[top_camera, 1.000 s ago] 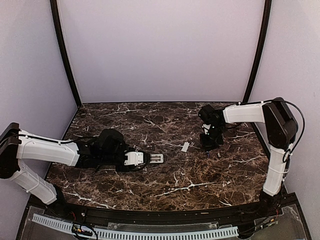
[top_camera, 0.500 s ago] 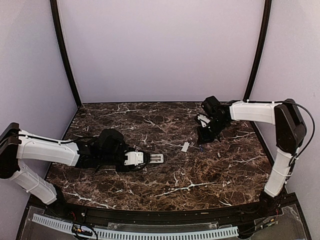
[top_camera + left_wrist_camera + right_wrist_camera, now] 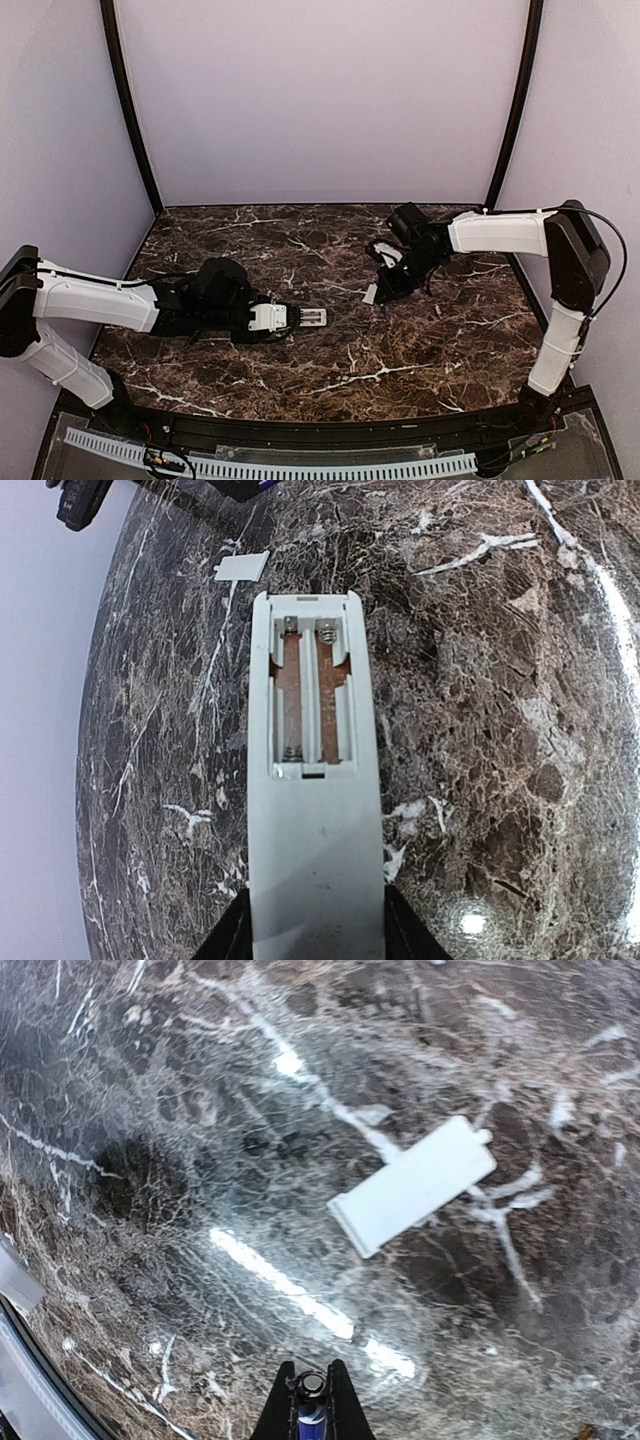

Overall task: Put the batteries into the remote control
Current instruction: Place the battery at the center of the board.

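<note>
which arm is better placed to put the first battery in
Right. The right tool grips a battery above the table near the cover, free to move. The left tool is holding the remote, its empty bay facing up.

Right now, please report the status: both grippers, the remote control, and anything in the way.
Left gripper shut on the remote control, compartment open, both slots empty. Right gripper shut on a battery. Battery cover lies loose between them.
</note>
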Robot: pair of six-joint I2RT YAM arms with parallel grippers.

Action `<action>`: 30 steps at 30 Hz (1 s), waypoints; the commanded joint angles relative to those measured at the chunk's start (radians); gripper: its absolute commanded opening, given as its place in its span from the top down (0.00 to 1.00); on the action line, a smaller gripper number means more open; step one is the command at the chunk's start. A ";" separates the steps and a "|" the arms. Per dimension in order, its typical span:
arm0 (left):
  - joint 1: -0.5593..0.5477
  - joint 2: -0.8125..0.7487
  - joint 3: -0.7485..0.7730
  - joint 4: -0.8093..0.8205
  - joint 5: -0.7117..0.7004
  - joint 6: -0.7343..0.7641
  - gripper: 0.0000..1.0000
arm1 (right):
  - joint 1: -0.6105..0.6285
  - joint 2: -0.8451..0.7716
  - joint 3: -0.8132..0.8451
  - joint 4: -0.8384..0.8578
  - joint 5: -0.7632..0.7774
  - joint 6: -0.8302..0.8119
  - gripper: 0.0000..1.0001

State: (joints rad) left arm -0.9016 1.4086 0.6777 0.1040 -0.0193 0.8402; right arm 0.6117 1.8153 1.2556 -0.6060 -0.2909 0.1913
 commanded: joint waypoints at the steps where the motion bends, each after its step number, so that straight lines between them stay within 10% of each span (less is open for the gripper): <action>1: -0.005 -0.021 -0.022 -0.003 -0.027 0.031 1.00 | 0.085 0.070 0.028 -0.031 0.083 -0.011 1.00; 30: -0.004 -0.034 -0.027 0.018 -0.059 0.035 1.00 | 0.214 0.165 0.051 -0.224 0.296 0.086 0.82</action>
State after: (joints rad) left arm -0.9016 1.4075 0.6647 0.1043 -0.0723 0.8722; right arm 0.8074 1.9808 1.3598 -0.7429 -0.0097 0.2523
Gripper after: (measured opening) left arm 0.363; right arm 0.174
